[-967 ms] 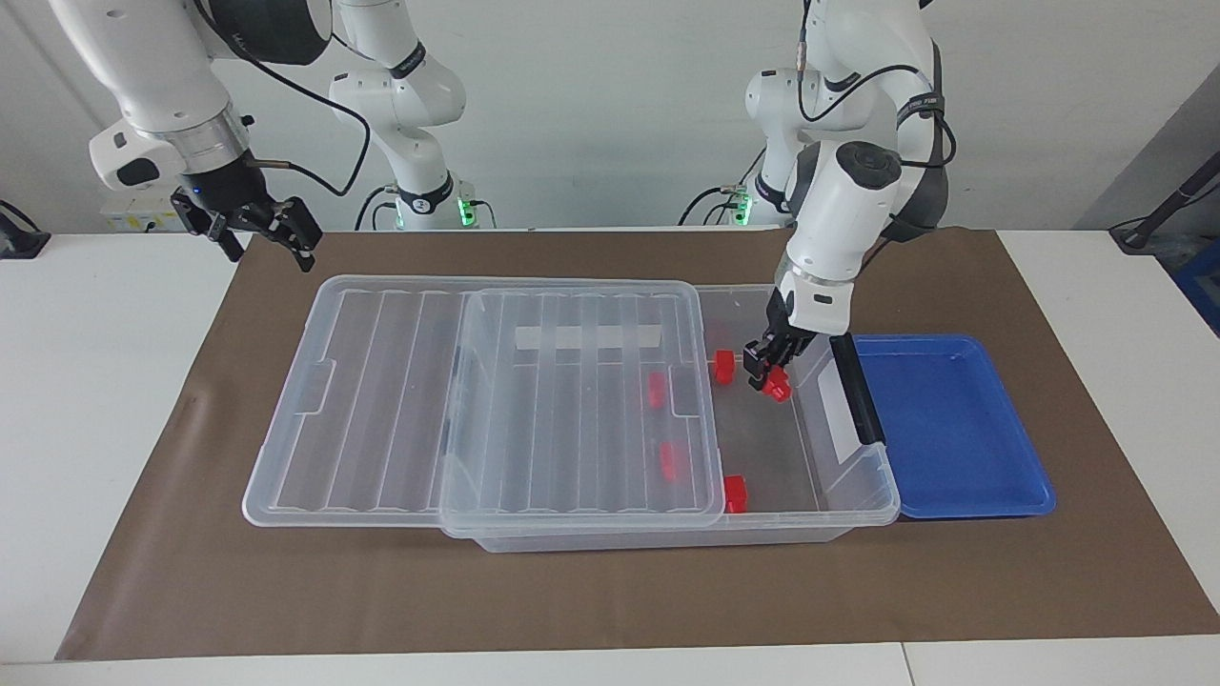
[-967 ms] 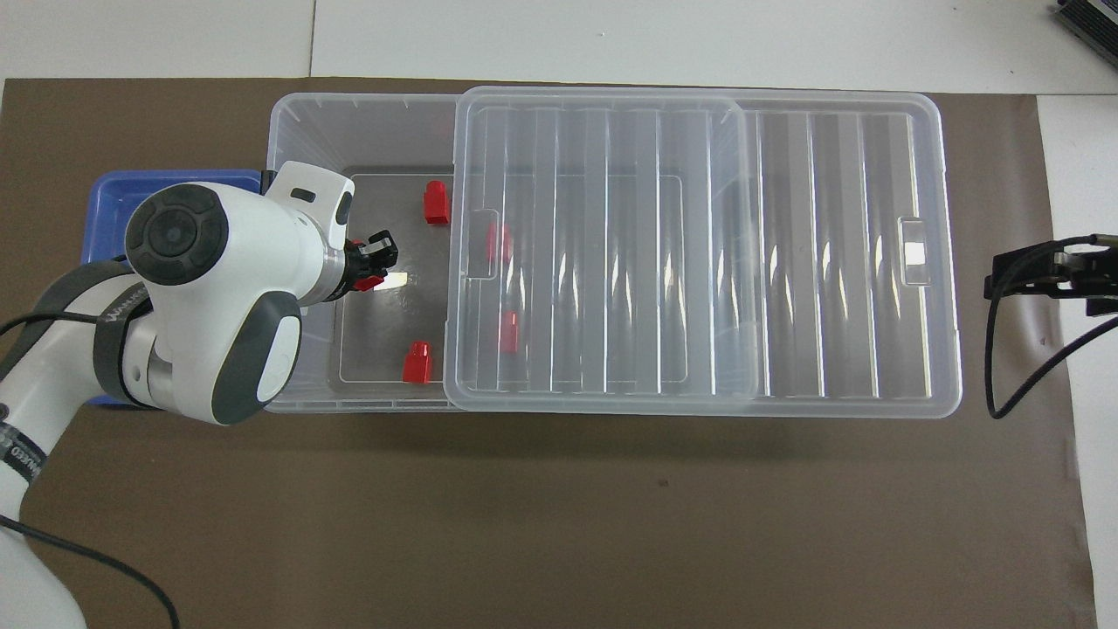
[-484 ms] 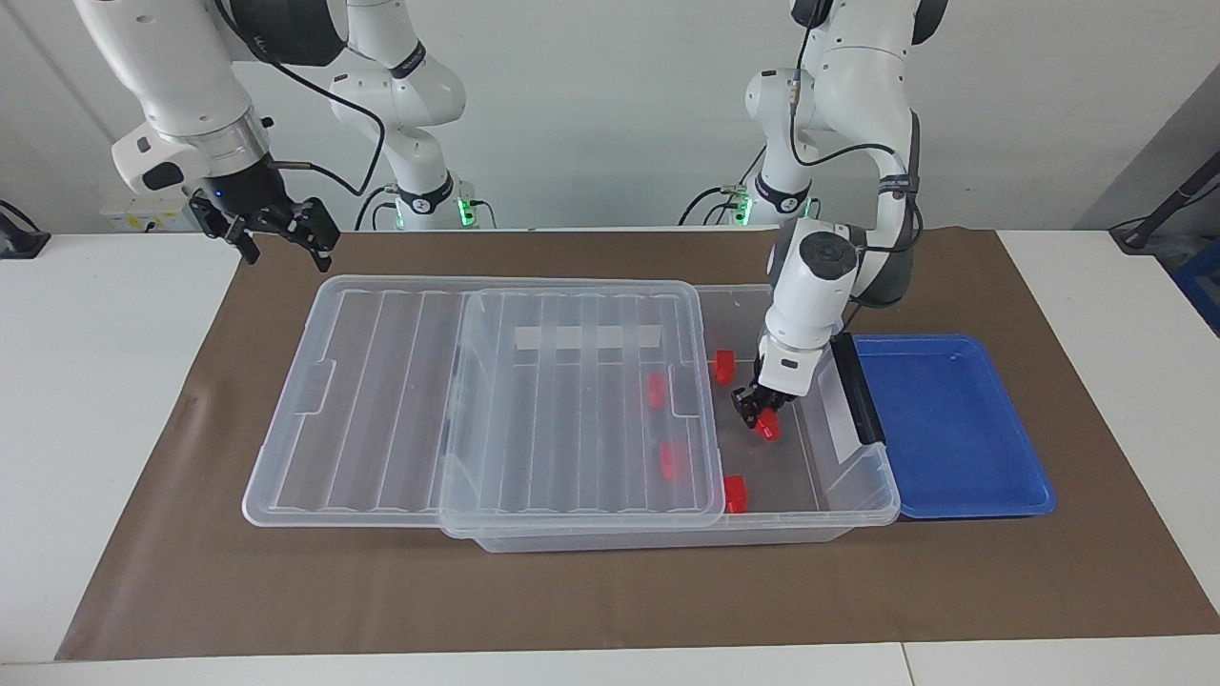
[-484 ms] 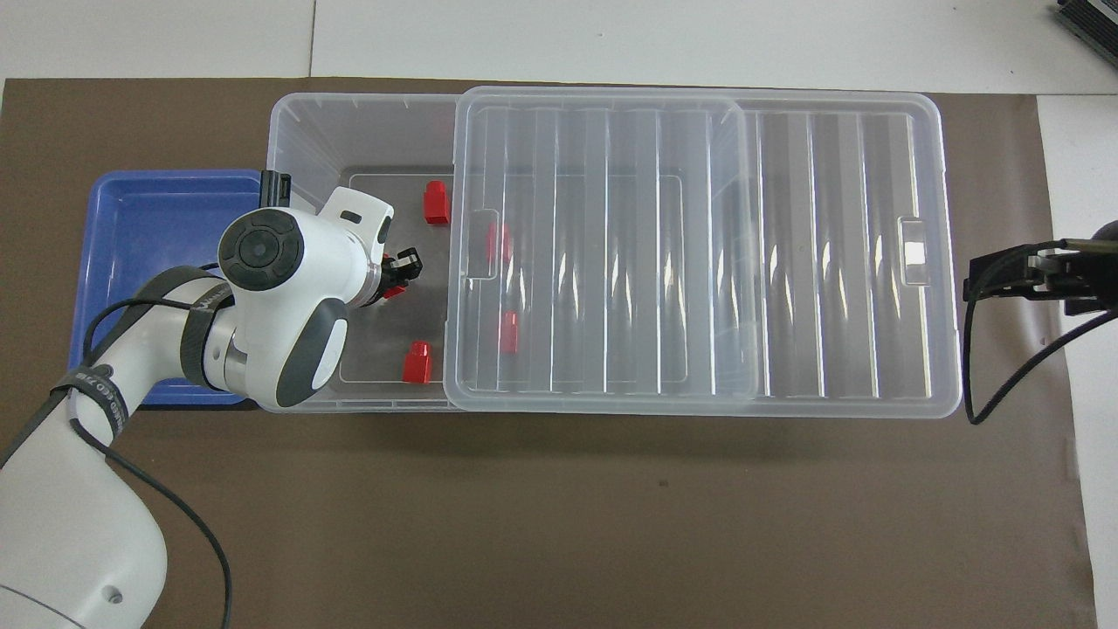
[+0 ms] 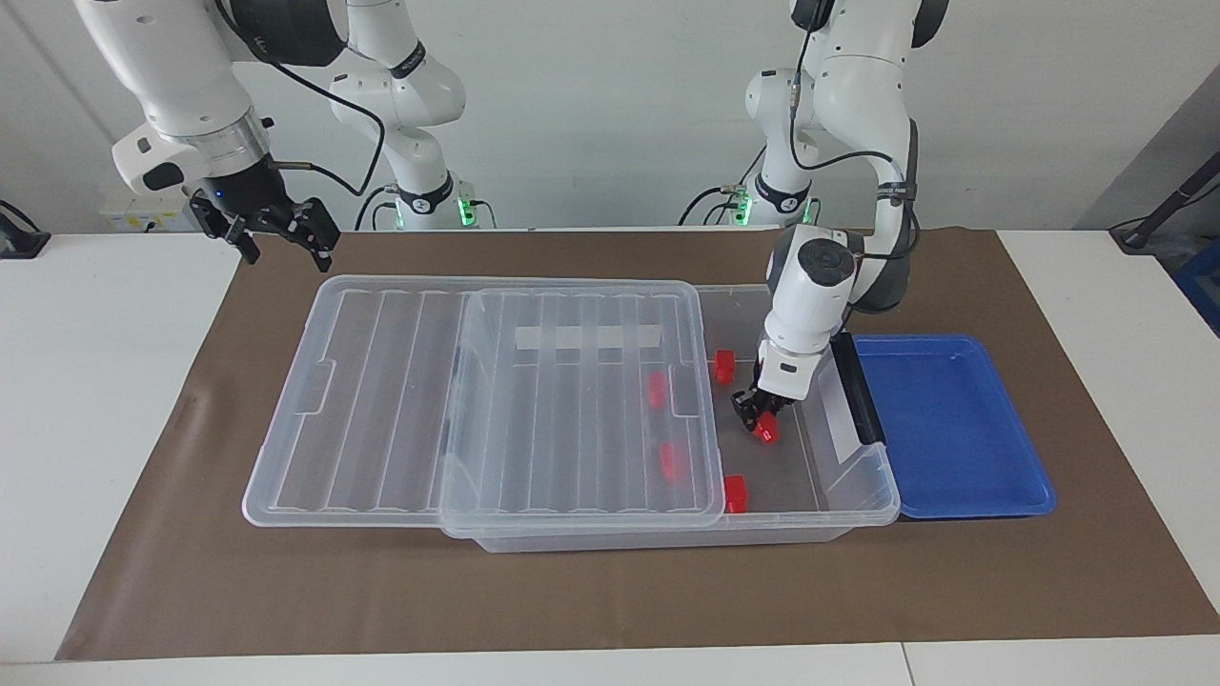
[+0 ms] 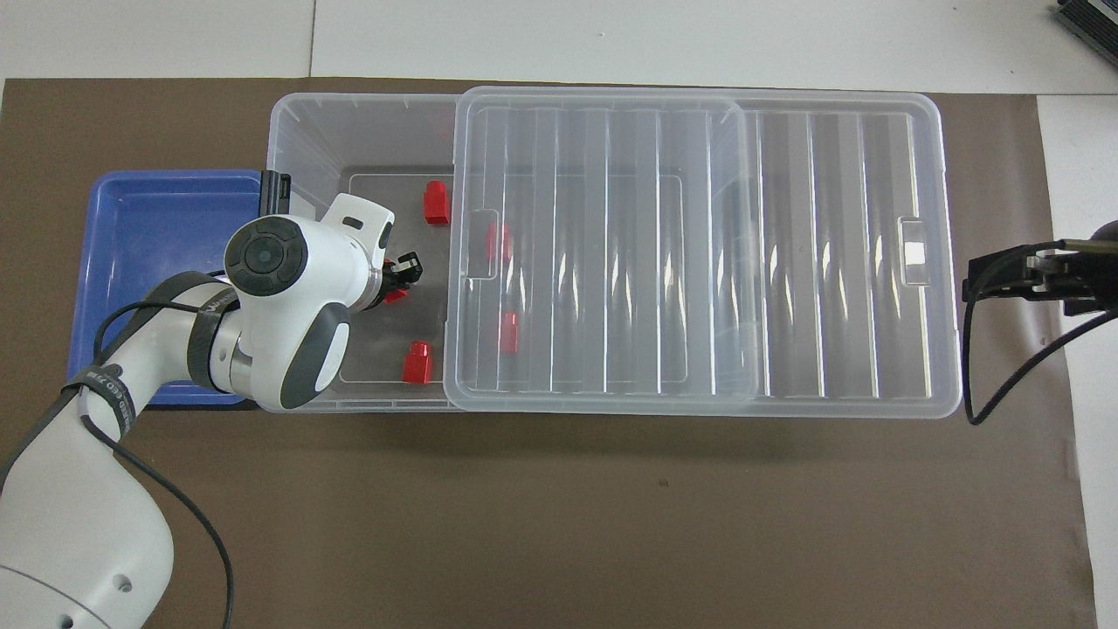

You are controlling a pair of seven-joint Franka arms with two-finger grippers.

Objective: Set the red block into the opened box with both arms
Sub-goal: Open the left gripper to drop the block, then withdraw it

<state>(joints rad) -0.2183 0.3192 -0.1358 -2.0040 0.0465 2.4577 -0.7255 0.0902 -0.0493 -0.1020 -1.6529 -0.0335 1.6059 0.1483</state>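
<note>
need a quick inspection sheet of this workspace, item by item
surface: white table under a brown mat.
job's things: box open at the left arm's end, lid slid toward the right arm's end; red block at the left hand's tips, low inside the box; four more red blocks inside, two under the lid.
clutter: blue tray beside the box.
hands: left hand in the box; right hand open, waiting over the mat's edge.
cables: black cables along both arms.
surroundings: white wall.

Right gripper (image 6: 1039,281) cut off by overhead edge (fingers in view).
</note>
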